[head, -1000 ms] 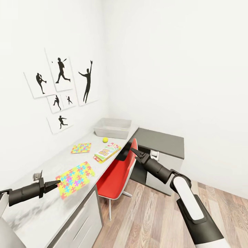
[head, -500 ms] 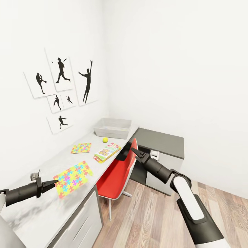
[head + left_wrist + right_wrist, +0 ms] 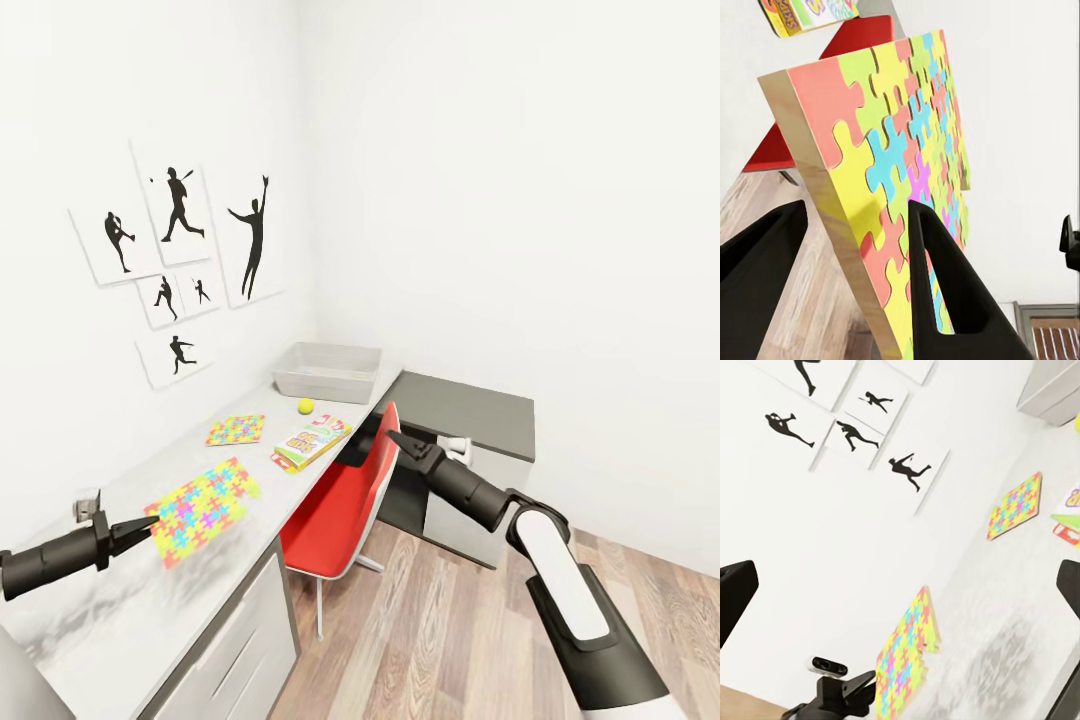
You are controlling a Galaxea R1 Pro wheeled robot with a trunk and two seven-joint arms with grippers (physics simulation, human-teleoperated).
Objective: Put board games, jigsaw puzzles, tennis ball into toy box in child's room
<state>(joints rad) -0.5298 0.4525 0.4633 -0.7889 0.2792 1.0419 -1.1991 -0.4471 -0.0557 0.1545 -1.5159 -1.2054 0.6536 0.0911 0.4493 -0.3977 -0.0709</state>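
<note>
The left gripper (image 3: 140, 528) is clamped on the near edge of one jigsaw puzzle (image 3: 200, 507), tilted up off the table (image 3: 150, 610) at its near left. A second jigsaw puzzle (image 3: 236, 430) lies flat farther along. Right of it sit one Skip-Bo board game (image 3: 312, 442) and one tennis ball (image 3: 306, 406), then the toy box (image 3: 328, 370) at the far end. The right gripper (image 3: 397, 439) hangs spread and empty above a red chair (image 3: 345, 505).

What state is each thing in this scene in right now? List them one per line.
Left claw: shut on near jigsaw puzzle, lifted and tilted.
Right claw: open, empty, over red chair.
Far jigsaw puzzle: flat on table.
Skip-Bo box: flat.
Tennis ball: resting.
Toy box: empty.
</note>
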